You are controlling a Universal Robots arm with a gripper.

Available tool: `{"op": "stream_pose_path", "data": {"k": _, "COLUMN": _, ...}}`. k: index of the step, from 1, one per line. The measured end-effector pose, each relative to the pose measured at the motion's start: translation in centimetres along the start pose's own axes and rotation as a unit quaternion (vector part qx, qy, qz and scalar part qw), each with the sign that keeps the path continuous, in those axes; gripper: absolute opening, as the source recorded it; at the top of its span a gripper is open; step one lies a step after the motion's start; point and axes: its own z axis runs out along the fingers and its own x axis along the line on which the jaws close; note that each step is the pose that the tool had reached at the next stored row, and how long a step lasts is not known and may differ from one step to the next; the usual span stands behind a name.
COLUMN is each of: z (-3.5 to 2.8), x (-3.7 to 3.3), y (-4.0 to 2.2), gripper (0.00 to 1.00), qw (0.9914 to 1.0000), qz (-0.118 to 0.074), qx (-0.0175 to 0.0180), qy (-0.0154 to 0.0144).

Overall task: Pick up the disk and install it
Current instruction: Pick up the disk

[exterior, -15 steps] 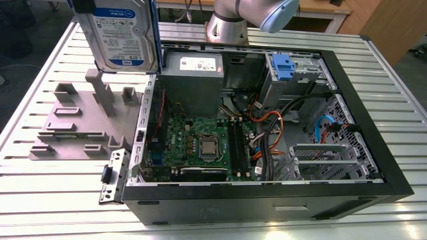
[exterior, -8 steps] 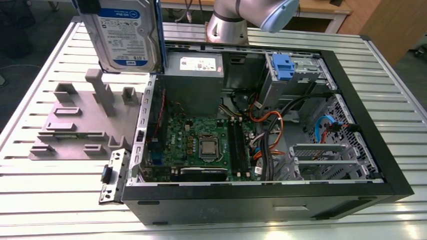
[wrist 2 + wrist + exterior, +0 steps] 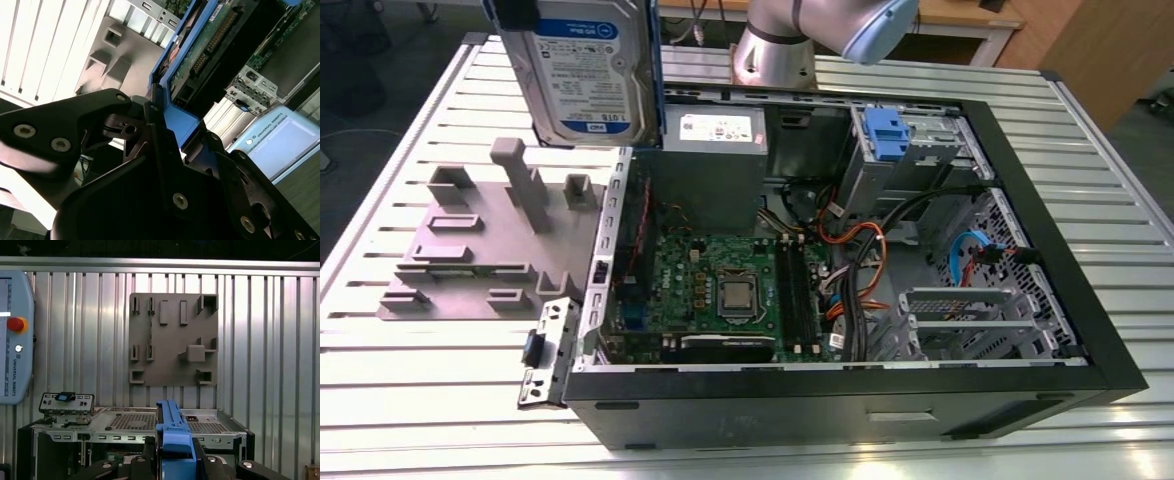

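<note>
In the exterior view I see the disk [image 3: 580, 75] held clear of the slatted table [image 3: 400, 400]. It stands upright with its white-and-blue label toward the camera, up by the far corner of the open computer case [image 3: 854, 405] on the exterior view's left. The grey fixture plate [image 3: 467, 250] lies flat on the table just beside the case on that same side. Inside the case, the power supply [image 3: 714, 135] sits against the far wall and the motherboard [image 3: 720, 290] lies on the floor in front of it. The blue-latched drive bay [image 3: 887, 135] is in the far corner toward the exterior view's right. The arm [image 3: 781, 50] rises just behind the case. In the second wrist view the gripper [image 3: 177, 125] is closed narrow on the disk's blue carrier rail, with its black fingers [image 3: 157, 140] pressed against the plastic on both sides. The disk's green circuit-board side shows past them, and a teach pendant [image 3: 280, 140] lies on the table beside the case. In the first wrist view I see the blue rail edge-on between the fingers. The case lies past the rail, and the fixture plate is on the table on the case's far side.
</note>
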Motion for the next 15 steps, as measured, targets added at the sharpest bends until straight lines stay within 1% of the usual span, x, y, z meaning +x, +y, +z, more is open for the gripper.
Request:
{"op": "stream_pose_path", "data": {"k": 3, "z": 0.04, "x": 0.30, "y": -0.15, "gripper": 0.37, "qw": 1.00000, "qz": 0.000, "qx": 0.0000, "qy": 0.0000}}
{"op": "stream_pose_path", "data": {"k": 7, "z": 0.10, "x": 0.90, "y": -0.44, "gripper": 0.37, "qw": 1.00000, "qz": 0.000, "qx": 0.0000, "qy": 0.0000}}
{"op": "stream_pose_path", "data": {"k": 9, "z": 0.10, "x": 1.05, "y": -0.90, "gripper": 0.37, "qw": 1.00000, "qz": 0.000, "qx": 0.0000, "qy": 0.0000}}
{"op": "stream_pose_path", "data": {"k": 15, "z": 0.12, "x": 1.17, "y": -2.91, "gripper": 0.37, "qw": 1.00000, "qz": 0.000, "qx": -0.0002, "qy": 0.0000}}
